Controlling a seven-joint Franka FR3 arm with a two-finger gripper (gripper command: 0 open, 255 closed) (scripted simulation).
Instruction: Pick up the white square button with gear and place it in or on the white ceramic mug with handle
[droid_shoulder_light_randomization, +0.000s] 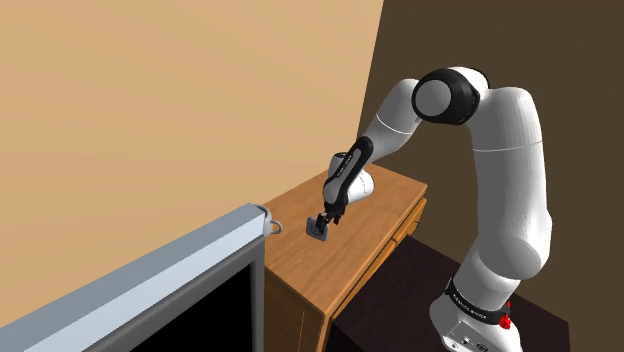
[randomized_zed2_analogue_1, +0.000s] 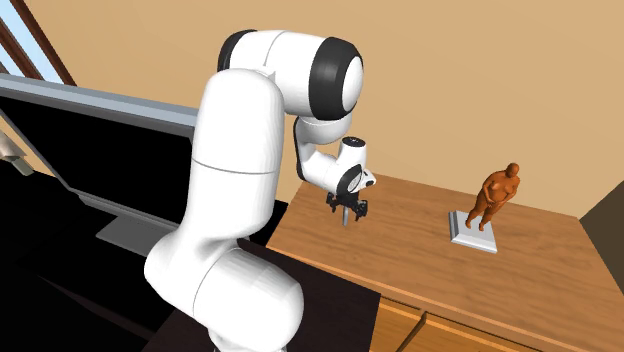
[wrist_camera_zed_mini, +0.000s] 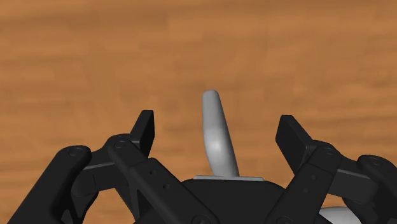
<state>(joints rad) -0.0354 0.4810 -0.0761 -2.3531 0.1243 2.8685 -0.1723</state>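
Since the fingers (wrist_camera_zed_mini: 143, 130) were spread wide, the gripper (wrist_camera_zed_mini: 216, 124) wasn't gripping anything. The button (wrist_camera_zed_mini: 215, 130) sat between them untouched, a pale grey-white rounded stub sticking up off a thin flat plate. Shoulder view, left to right: a big TV (droid_shoulder_light_randomization: 180, 270) with a black screen, then the mug (droid_shoulder_light_randomization: 271, 225) poking out past its top corner, mostly just a grey handle loop. Next came the button as a small grey square right at the fingertips over the wooden cabinet top (droid_shoulder_light_randomization: 345, 250), near the mug but apart. Couldn't tell if it touched the wood. On the second exterior view's right stood an orange-brown figurine (randomized_zed2_analogue_1: 497, 195) on a white base, well clear of the gripper.
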